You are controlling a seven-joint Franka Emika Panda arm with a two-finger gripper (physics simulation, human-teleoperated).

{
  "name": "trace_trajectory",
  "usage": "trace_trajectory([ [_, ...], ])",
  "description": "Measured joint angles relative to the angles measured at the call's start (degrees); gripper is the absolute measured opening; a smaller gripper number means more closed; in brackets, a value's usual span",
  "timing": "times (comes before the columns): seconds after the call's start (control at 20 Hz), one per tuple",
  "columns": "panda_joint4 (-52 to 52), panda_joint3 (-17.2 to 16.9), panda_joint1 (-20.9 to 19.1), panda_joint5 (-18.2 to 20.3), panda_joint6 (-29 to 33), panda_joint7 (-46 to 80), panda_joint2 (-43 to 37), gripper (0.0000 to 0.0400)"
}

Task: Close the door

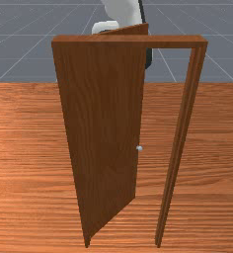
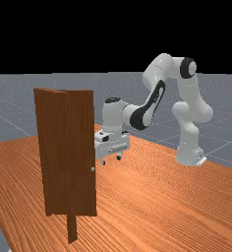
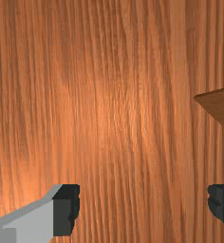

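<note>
Currently the door (image 1: 101, 123) stands ajar from its frame (image 1: 173, 41) — and the gripper (image 2: 111, 160), with two fingers spread wide, hangs above the table (image 1: 217, 148).

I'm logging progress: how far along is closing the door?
Nothing looks finished: the door stands well open, swung back from the frame. In progress, at most the approach: the open, empty hand hovers near the door. Left: push the door round until it fills the frame.
</note>
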Motion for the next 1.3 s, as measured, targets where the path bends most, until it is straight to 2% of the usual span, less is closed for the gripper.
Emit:
trace_trajectory([
  [0.05, 0.00, 0.00, 0.00, 0.00, 0.00, 0.00, 0.00, 0.0243],
  [0.1, 0.00, 0.00, 0.00, 0.00, 0.00, 0.00, 0.00, 0.0148],
  [0.15, 0.00, 0.00, 0.00, 0.00, 0.00, 0.00, 0.00, 0.0090],
  [0.25, 0.00, 0.00, 0.00, 0.00, 0.00, 0.00, 0.00, 0.0033],
  [0.3, 0.01, -0.02, 0.01, 0.01, -0.01, 0.10, 0.00, 0.0177],
  [0.35, 0.00, -0.01, -0.01, 0.00, 0.00, 0.02, 0.00, 0.0265],
  [0.4, -0.01, 0.01, 0.02, -0.02, 0.00, 0.05, -0.01, 0.0318],
  [0.5, -0.03, 0.07, 0.16, -0.06, 0.00, 0.23, -0.02, 0.0370],
  [0.7, -0.06, 0.22, 0.55, -0.14, -0.01, 0.71, -0.04, 0.0396],
  [1.3, 0.65, 0.22, 0.67, -0.17, -0.16, 0.94, 0.52, 0.0400],
])
